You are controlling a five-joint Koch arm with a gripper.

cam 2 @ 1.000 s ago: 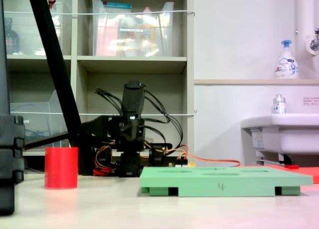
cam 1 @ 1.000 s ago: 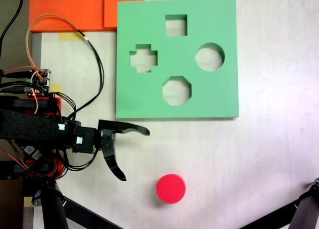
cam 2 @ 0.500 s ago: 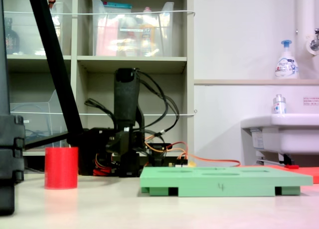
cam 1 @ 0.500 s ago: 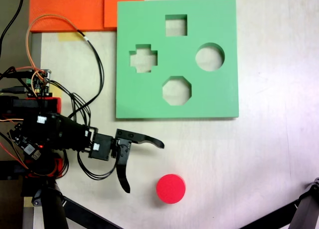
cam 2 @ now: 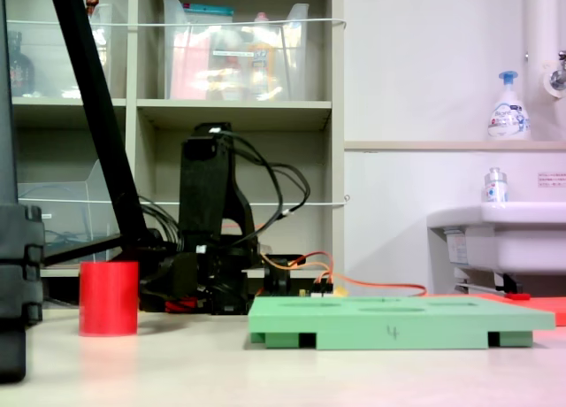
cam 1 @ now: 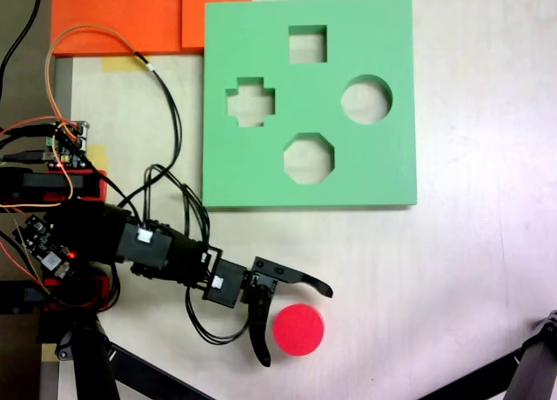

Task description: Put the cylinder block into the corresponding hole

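I can't make out my claw (cam 1: 293,324) in the second exterior view; overhead it's spread wide, now flanking the cylinder block (cam 1: 298,330), having advanced from the bench's left edge.

The cylinder (cam 1: 298,329) is bright red, the board (cam 1: 374,165) is plain green, the arm (cam 1: 130,242) is black, and the surface (cam 1: 470,270) is off-white.

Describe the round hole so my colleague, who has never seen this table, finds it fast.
Find the square green board in the first exterior view. Four cutouts pierce it; the round hole is the one nearest the first exterior view's right edge. Its neighbours have corners: square, cross, octagon.
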